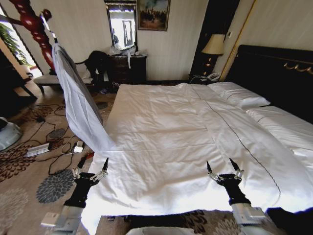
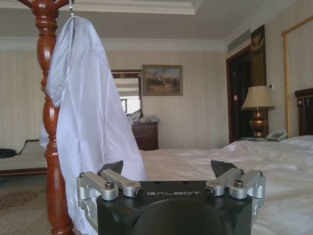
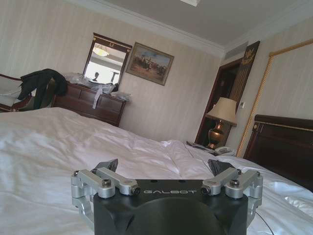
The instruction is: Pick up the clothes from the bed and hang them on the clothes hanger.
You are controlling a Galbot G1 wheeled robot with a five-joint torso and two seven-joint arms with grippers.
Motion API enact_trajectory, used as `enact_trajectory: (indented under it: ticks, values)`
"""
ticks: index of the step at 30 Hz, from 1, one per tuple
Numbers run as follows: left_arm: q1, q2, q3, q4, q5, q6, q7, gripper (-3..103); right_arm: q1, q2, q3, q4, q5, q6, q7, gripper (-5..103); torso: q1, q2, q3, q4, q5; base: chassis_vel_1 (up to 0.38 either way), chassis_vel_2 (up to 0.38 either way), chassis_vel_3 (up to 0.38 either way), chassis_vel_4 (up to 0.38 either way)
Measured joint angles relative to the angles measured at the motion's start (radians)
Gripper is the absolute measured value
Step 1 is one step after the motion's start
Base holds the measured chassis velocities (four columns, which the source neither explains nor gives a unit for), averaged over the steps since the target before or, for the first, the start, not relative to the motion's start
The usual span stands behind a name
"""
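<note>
The thin light grey long-sleeved jacket (image 1: 78, 105) hangs from the top of the tall red turned-wood coat stand (image 1: 34, 29) at the far left of the scene, draping down in a long, nearly vertical sheet whose lower hem reaches the left edge of the wide bed with its wrinkled white duvet (image 1: 186, 147). A thin silver wire hook (image 2: 72, 7) shows at the very top of the garment in the left wrist view, just beside the stand's post; the slim black hanger itself is covered by the fabric and cannot be made out. Judging from how things lie, the jacket is already off the bed and hung.

The jacket lies up and to the far left of the left gripper (image 1: 91, 169), with its hem ending just beyond and slightly right of that gripper's fingertips. Its long axis runs top to bottom, leaning a little from the stand toward the bed. The left arm is clearly the nearer one; the right gripper (image 1: 224, 169) sits well apart from the jacket, over the near right part of the duvet.

Both grippers are held low at the near edge of the bed, pointing away toward the far wall. The left gripper's fingers (image 2: 111, 167) are spread wide and hold nothing, touching neither jacket nor duvet. The right gripper's fingers (image 3: 104, 165) are likewise spread wide and empty above the white bedding.
</note>
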State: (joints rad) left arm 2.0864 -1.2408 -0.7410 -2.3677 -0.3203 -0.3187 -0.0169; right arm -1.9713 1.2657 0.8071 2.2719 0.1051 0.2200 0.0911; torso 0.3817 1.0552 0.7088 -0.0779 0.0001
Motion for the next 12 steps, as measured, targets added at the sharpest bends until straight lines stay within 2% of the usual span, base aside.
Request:
enact_trajectory:
  ticks: [8,12]
  values:
    - [0.096,-0.01,0.017,0.031,-0.007,-0.102,-0.001,100,0.0,0.0,0.0,0.0,0.0,0.0,0.0,100,0.0,0.0,0.0,0.0,0.0,0.0,0.0,0.0,0.0]
    - [0.115,0.001,0.049,0.038,-0.011,-0.12,-0.004,100,0.0,0.0,0.0,0.0,0.0,0.0,0.0,100,0.0,0.0,0.0,0.0,-0.0001,0.0,0.0,0.0,0.0]
